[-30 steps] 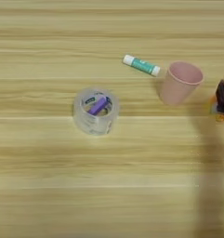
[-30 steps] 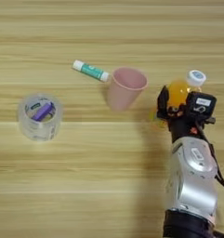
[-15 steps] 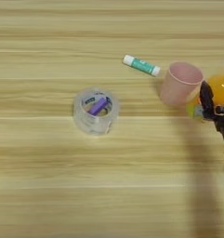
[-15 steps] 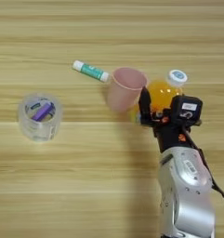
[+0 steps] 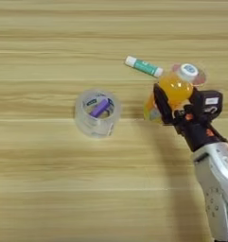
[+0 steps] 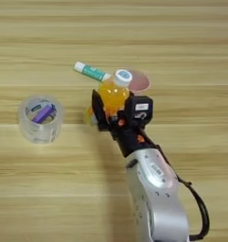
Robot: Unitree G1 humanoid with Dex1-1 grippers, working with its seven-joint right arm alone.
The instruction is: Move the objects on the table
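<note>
Holding a purple stick (image 5: 100, 107), clear tub (image 5: 96, 113) sits left on tabletop (image 5: 49, 189). Tool (image 6: 114, 111) clamps orange bottle (image 6: 112, 94), hiding pink cup (image 6: 138, 80); green tube (image 6: 92, 72) just behind.

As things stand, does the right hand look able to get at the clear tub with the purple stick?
Probably not yet: the right hand is shut on the orange juice bottle. The bare table leaves the way to the clear tub free.
</note>
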